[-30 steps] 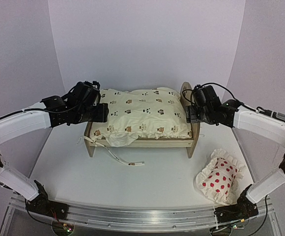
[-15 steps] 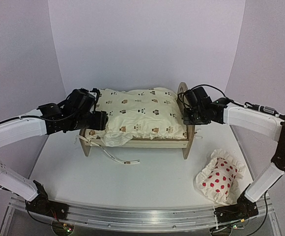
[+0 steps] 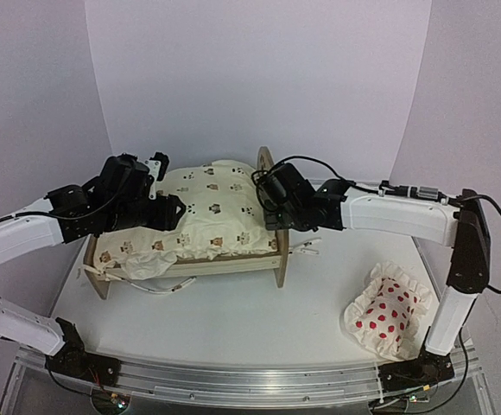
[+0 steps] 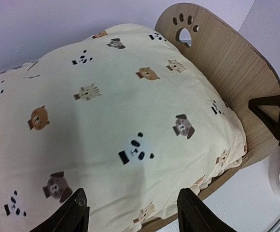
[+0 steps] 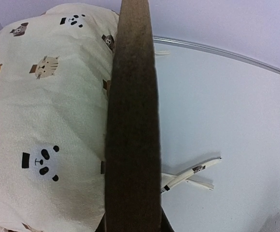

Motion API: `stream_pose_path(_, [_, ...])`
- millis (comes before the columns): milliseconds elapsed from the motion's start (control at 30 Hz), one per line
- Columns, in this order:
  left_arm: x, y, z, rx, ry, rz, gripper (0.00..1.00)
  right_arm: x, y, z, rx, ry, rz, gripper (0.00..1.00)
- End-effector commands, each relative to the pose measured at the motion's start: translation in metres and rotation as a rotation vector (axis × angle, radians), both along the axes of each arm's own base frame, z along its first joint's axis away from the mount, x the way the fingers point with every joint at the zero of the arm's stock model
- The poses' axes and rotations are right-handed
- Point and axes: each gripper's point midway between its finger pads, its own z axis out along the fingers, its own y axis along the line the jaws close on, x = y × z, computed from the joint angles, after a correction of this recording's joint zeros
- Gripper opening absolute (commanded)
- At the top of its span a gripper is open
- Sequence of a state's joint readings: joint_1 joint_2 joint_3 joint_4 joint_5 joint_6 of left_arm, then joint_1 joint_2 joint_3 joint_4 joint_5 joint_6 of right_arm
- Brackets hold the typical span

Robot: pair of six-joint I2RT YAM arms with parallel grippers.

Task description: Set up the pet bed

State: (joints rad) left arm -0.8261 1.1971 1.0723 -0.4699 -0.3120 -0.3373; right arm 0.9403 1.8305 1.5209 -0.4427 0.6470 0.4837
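Note:
The pet bed (image 3: 225, 264), a light plywood frame, stands left of the table's middle with a cream animal-print cushion (image 3: 209, 206) filling it. My right gripper (image 3: 273, 213) is shut on the top of the bed's right end board (image 3: 279, 256). In the right wrist view that board's edge (image 5: 133, 121) runs up from between my right gripper (image 5: 133, 226). My left gripper (image 3: 169, 213) hovers open over the cushion's left half. Its dark fingers (image 4: 77, 212) stand wide apart above the cushion (image 4: 106, 121), with the paw-print end board (image 4: 217, 58) beyond. The striped base is hidden under the cushion.
A red-dotted white pillow (image 3: 387, 311) lies at the front right of the table. White fabric ties (image 5: 192, 173) trail on the table beside the right end board, and more ties (image 3: 160, 288) lie in front of the bed. Grey walls close in on three sides.
My right gripper has shut on the right end board and the whole bed has slid to the left with it. The left arm has stayed nearly in place over the cushion.

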Motion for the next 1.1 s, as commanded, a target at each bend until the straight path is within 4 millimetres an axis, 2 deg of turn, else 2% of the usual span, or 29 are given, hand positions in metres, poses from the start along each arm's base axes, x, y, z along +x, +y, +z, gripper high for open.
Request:
stream_pose_path(0, [-0.011, -0.008, 0.013, -0.043, -0.033, -0.092, 0.63, -0.036, 0.059, -0.018, 0.011, 0.079, 0.227, 0.0])
stream_pose_path(67, [-0.013, -0.014, 0.014, -0.048, -0.033, -0.124, 0.62, -0.038, 0.062, -0.018, 0.015, 0.082, 0.234, 0.04])
stream_pose_path(167, [-0.015, -0.026, 0.015, -0.056, -0.028, -0.181, 0.61, -0.039, 0.061, -0.017, 0.014, 0.081, 0.239, 0.24])
stream_pose_path(300, [-0.018, -0.047, 0.022, -0.072, -0.044, -0.254, 0.59, -0.042, 0.055, -0.009, 0.001, 0.066, 0.261, 0.4])
stream_pose_path(467, [-0.019, -0.075, 0.029, -0.047, -0.063, -0.313, 0.59, -0.045, 0.033, 0.011, -0.033, 0.01, 0.261, 0.6])
stream_pose_path(567, [-0.024, -0.097, 0.024, -0.002, -0.067, -0.363, 0.59, -0.045, 0.012, 0.023, -0.038, -0.014, 0.244, 0.69])
stream_pose_path(733, [-0.037, -0.137, 0.001, 0.1, -0.054, -0.457, 0.63, -0.052, -0.031, 0.032, -0.015, -0.02, 0.221, 0.8])
stream_pose_path(767, [-0.04, -0.145, -0.01, 0.133, -0.042, -0.478, 0.64, -0.054, -0.039, 0.031, -0.014, -0.016, 0.218, 0.82])
stream_pose_path(933, [-0.038, -0.171, -0.042, 0.259, 0.004, -0.485, 0.63, -0.07, -0.072, 0.041, 0.007, -0.051, 0.201, 0.84])
stream_pose_path(1067, [-0.037, -0.188, -0.048, 0.274, 0.0, -0.492, 0.62, -0.085, -0.089, 0.046, 0.042, -0.069, 0.203, 0.84])
